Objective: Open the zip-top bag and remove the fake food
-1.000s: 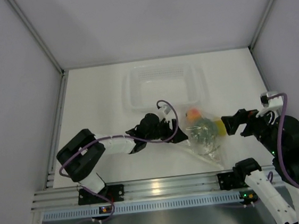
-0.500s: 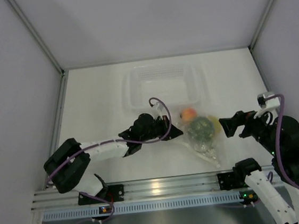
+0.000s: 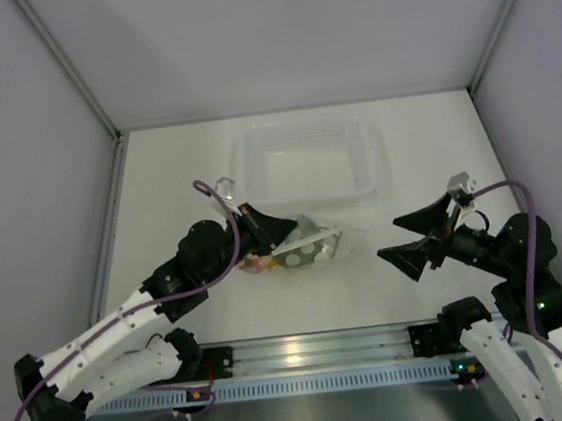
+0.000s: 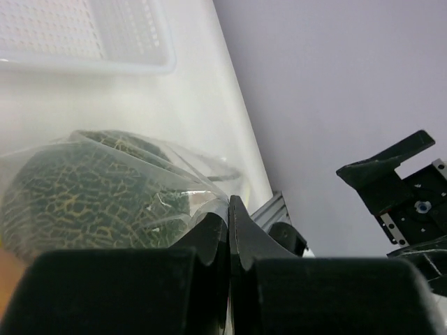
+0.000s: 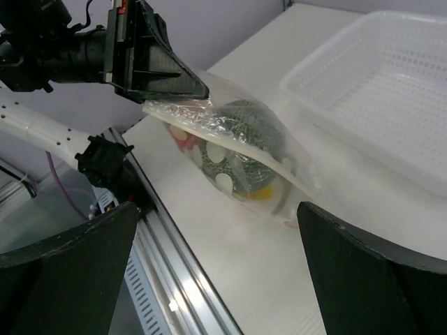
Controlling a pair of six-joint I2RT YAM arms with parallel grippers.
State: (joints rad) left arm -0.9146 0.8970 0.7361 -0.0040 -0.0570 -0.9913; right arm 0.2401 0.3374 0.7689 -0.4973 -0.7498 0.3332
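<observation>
The clear zip-top bag [image 3: 310, 249] hangs left of the table's middle, and its upper edge is pinched in my left gripper [image 3: 285, 232], which is shut on it. Inside the bag sits the fake food: a mottled green melon [image 4: 84, 199], a yellow piece [image 5: 264, 192] and an orange-red piece [image 5: 183, 139]. In the right wrist view the bag [image 5: 279, 164] hangs down from the left gripper [image 5: 194, 91] above the table. My right gripper [image 3: 412, 239] stands wide open to the right of the bag, apart from it, with nothing between its fingers [image 5: 70, 262].
A rigid clear tub [image 3: 306, 160] stands just behind the bag, near the back wall. The aluminium rail [image 3: 296, 355] runs along the near edge. Grey walls close in the left, right and back sides.
My left gripper has shut on the bag's edge and drawn the bag leftward, its arm swinging back. The right gripper has turned to face the bag and stayed open.
</observation>
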